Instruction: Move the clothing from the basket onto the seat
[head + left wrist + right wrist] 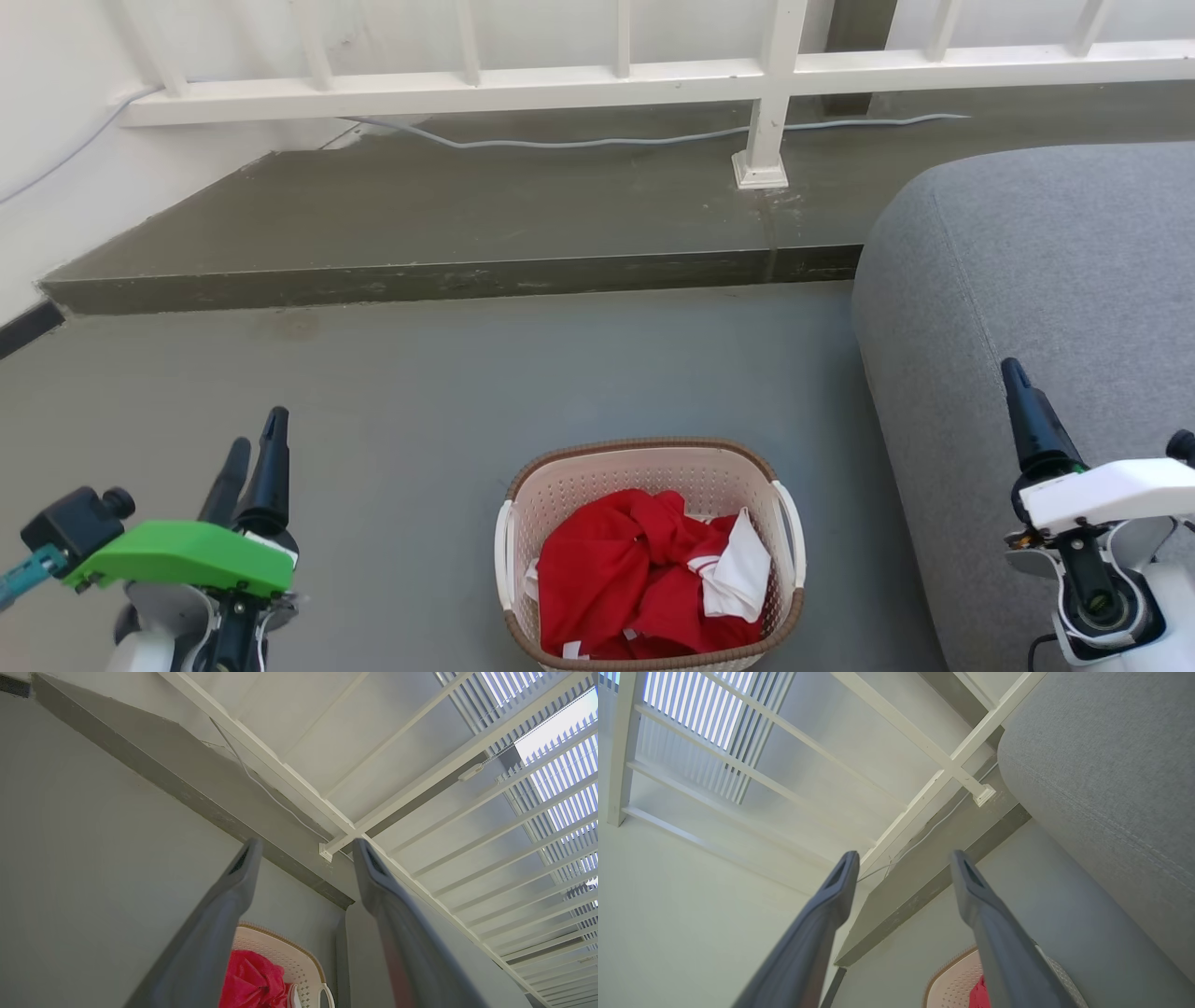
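Grey floor, laundry untouched

Left claw and right claw both gape, empty. Between them the basket holds red clothing, just beside the seat. A snagged fold could drag the basket along or fall short of the seat.

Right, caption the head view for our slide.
Red clothing in the basket beside the grey seat; left gripper, right gripper open.

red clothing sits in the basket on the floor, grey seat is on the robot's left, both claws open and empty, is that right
Not quite: the seat is on the robot's right, as the head view shows. The rest holds: the red clothing sits in the basket on the floor, and the left claw and right claw are open and empty.
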